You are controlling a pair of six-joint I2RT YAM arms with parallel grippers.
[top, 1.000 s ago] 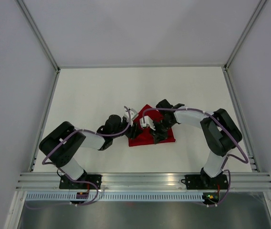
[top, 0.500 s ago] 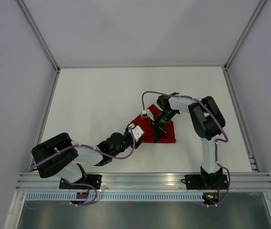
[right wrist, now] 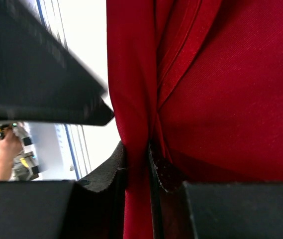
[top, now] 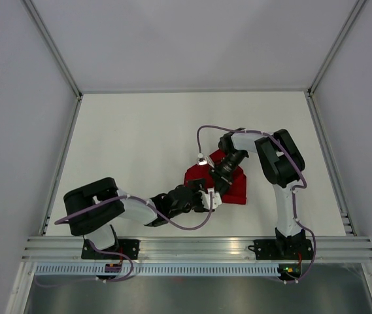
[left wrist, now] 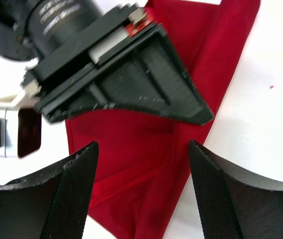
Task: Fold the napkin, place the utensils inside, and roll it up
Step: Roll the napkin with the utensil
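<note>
Right of the middle of the white table [top: 140,137], the folded red napkin [top: 236,188] is lying. The right gripper [right wrist: 137,155] is pinching a fold of its cloth tightly between its fingers. The left gripper [left wrist: 141,149] is hovering over the napkin's near left part, fingers wide apart, holding nothing.

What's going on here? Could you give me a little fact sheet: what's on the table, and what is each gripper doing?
Setting: white table
Cloth: red napkin, folded, lying on the table in front of the arms
Left gripper: open, fingers spread over the napkin's edge, holding nothing
Right gripper: shut, pinching a fold of the napkin
Utensils: none visible in any view
Stage: napkin folded, not yet rolled
</note>
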